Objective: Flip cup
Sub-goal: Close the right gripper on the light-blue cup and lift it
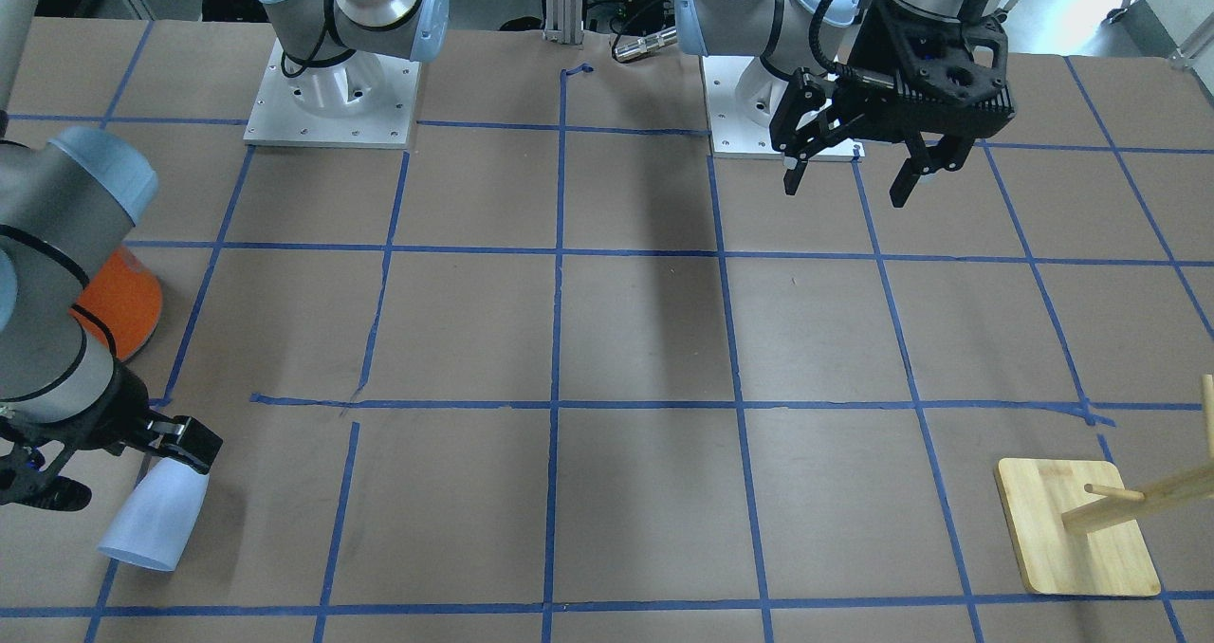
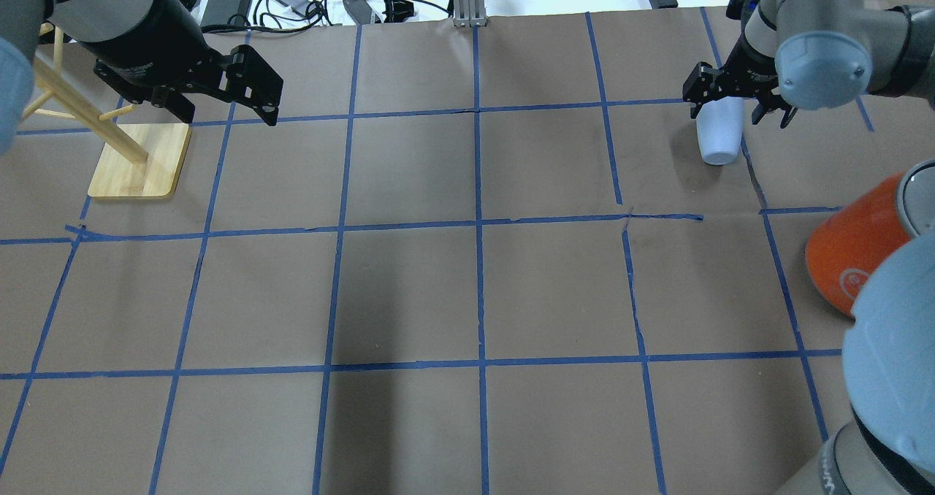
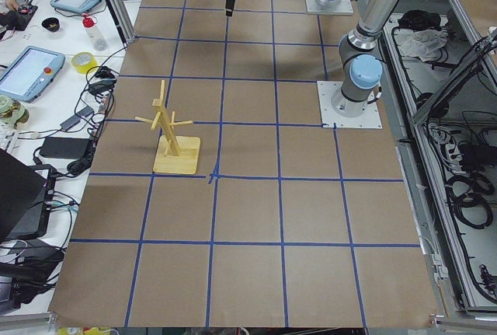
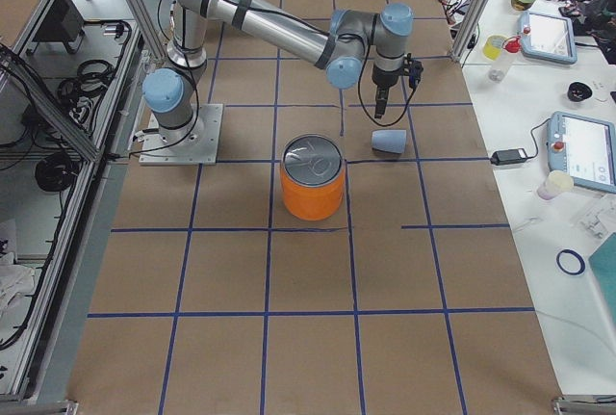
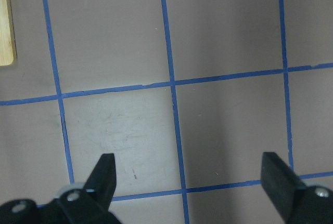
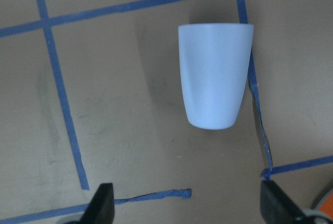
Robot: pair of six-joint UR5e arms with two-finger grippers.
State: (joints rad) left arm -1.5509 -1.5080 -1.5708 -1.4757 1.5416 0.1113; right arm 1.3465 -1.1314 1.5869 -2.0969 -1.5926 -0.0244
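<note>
Your cup (image 6: 214, 78) lies sideways, rim away from robot, on blue-taped table (image 6: 130, 104). R gripper (image 6: 187, 193), L gripper (image 5: 188, 160) wide open, empty

The right wrist camera looks straight down, close, on the cup (image 6: 214, 78); the overhead one (farther) shares it.

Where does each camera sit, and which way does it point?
Front-facing: across the table, facing the robot; shows left gripper, cup.
Overhead: behind its shoulders, looking down; right gripper near cup, wooden rack.
Exterior left: table end near the rack; left arm nearest.
Exterior right: opposite end; right arm nearest, orange can.
Left wrist: down past the open left gripper onto table.
Right wrist: likewise, onto the cup.
Shared: front-facing and right wrist both see the cup.
</note>
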